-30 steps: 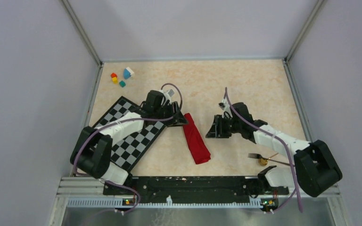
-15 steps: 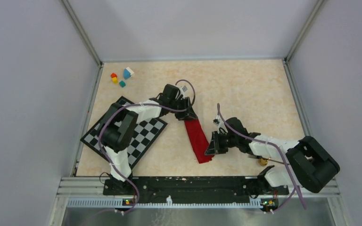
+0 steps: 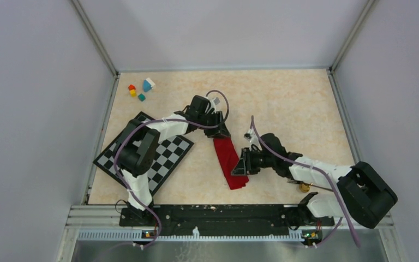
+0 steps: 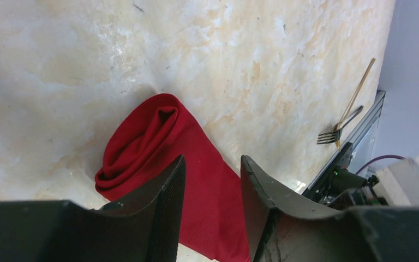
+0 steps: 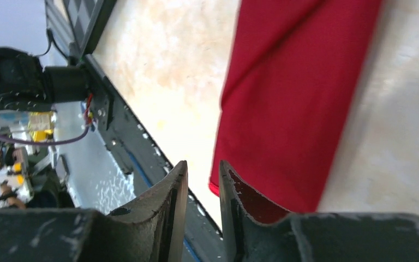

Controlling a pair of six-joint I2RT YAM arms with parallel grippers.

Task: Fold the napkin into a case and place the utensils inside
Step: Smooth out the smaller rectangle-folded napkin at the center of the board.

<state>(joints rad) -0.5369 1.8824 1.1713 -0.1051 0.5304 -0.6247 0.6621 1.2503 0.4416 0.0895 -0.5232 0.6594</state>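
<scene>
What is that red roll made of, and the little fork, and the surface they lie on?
The red napkin looks like soft, matte woven cloth: it folds, creases and shows a fine weave. The fork seems thin dark metal, with a dull sheen, though small in view. The tabletop is smooth, cream with veined marbling: stone or a printed laminate, I cannot tell which.

Beige marbled desk (image 3: pixel 283 93): folded red cloth napkin (image 3: pixel 229 158) centre; checkered mat (image 3: pixel 166 161) 8 o'clock; coloured blocks (image 3: pixel 141 90) 10 o'clock; dark metal fork (image 3: pixel 292 181), gold spoon (image 3: pixel 305 188) 4 o'clock.
</scene>
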